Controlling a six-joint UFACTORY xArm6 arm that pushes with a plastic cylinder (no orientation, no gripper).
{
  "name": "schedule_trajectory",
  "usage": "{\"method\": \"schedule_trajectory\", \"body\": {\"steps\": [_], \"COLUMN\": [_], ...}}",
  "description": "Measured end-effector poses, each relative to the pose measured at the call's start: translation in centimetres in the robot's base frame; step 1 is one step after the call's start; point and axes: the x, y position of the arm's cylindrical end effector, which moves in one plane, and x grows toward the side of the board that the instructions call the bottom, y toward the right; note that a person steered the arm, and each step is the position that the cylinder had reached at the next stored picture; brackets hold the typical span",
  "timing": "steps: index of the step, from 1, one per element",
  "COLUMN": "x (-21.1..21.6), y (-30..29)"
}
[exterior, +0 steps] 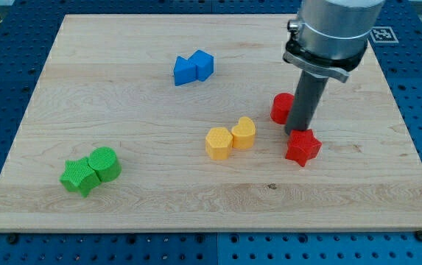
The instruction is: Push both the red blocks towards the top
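The arm has no claw, so nothing is held. It ends in a dark rod, and my tip (296, 133) is down on the wooden tabletop (122, 206).

I will use the red star block (303, 147) as the landmark. It lies toward the view's right. My tip sits just at its upper left edge, and seems to touch it. The other red block (280, 107) is just above the star, partly hidden behind the rod, but I can tell it is round. My tip is between the two red blocks.

To the star's left lie two yellow blocks (230, 138), touching each other. Far to its upper left are two blue blocks (193, 68), also touching. Far to its lower left sit a green star block (79, 177) and a green round block (106, 163), pressed together.
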Motion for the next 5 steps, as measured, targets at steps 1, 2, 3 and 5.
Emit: {"method": "schedule_trajectory", "body": {"steps": [1,2,3,5], "x": [0.7,4.6,6.7,5.0], "y": [-3.1,-3.0,-1.2,0.9]}}
